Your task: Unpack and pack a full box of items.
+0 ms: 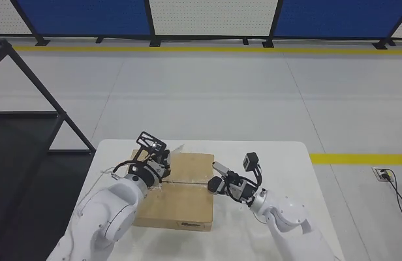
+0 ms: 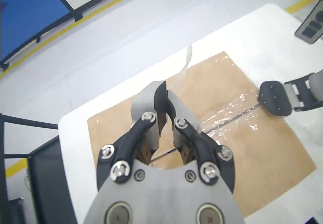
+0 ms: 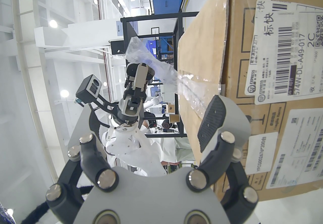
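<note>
Pinching tape [image 2: 188,58] off box [image 2: 227,146] with left gripper [image 2: 164,93] clamped on it; bracing box edge with right gripper [image 1: 217,177] spread wide. Could snap tape or drag box if yanked.

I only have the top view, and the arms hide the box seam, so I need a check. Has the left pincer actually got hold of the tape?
Observer: Yes. The left wrist view shows the left pincer shut on a clear tape strip lifted off the box.
Operator: Is the right pincer gripping anything?
Observer: No. The right pincer is open, with one pad at the box's end edge by the seam.
Operator: How much tape lies flat on the box?
Observer: Glossy tape covers the seam from beside the left pincer across to that pad.
</note>
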{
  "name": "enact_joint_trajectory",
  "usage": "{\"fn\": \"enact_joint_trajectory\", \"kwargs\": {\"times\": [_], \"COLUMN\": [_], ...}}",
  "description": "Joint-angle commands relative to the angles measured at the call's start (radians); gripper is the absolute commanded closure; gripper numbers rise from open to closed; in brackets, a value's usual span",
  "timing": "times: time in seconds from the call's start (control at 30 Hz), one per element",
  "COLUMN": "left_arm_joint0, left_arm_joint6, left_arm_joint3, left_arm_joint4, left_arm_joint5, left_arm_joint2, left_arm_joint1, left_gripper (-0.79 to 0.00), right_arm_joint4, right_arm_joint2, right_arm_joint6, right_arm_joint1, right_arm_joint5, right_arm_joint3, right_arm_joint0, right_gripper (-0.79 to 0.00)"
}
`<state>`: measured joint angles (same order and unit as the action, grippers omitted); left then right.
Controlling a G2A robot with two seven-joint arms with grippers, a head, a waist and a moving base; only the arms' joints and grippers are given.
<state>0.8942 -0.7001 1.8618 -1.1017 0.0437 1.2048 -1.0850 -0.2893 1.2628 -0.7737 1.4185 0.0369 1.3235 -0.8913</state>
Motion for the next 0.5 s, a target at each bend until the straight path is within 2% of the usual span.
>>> {"fn": "enact_joint_trajectory", "kwargs": {"times": [0.0, 0.2, 0.47], "left_arm_joint0": [0.031, 0.101, 0.157], "left_arm_joint6": [0.035, 0.123, 0.199], "left_arm_joint3": [0.013, 0.042, 0.058], "left_arm_joint4": [0.055, 0.132, 0.172], "left_arm_joint5": [-0.01, -0.052, -0.077], "left_arm_joint2": [0.036, 0.107, 0.149], "left_arm_joint1": [0.001, 0.0, -0.003], "left_gripper": [0.0, 0.0, 0.0], "right_arm_joint4": [-0.002, -0.005, -0.012], "right_arm_joint2": [-0.001, -0.006, -0.014], "right_arm_joint6": [0.003, 0.005, 0.009], "right_arm_joint1": [-0.001, -0.004, -0.008], "right_arm_joint5": [0.002, 0.002, -0.001], "right_arm_joint3": [-0.001, -0.001, -0.004], "right_arm_joint0": [0.001, 0.003, 0.008], "right_gripper": [-0.785, -0.785, -0.785]}}
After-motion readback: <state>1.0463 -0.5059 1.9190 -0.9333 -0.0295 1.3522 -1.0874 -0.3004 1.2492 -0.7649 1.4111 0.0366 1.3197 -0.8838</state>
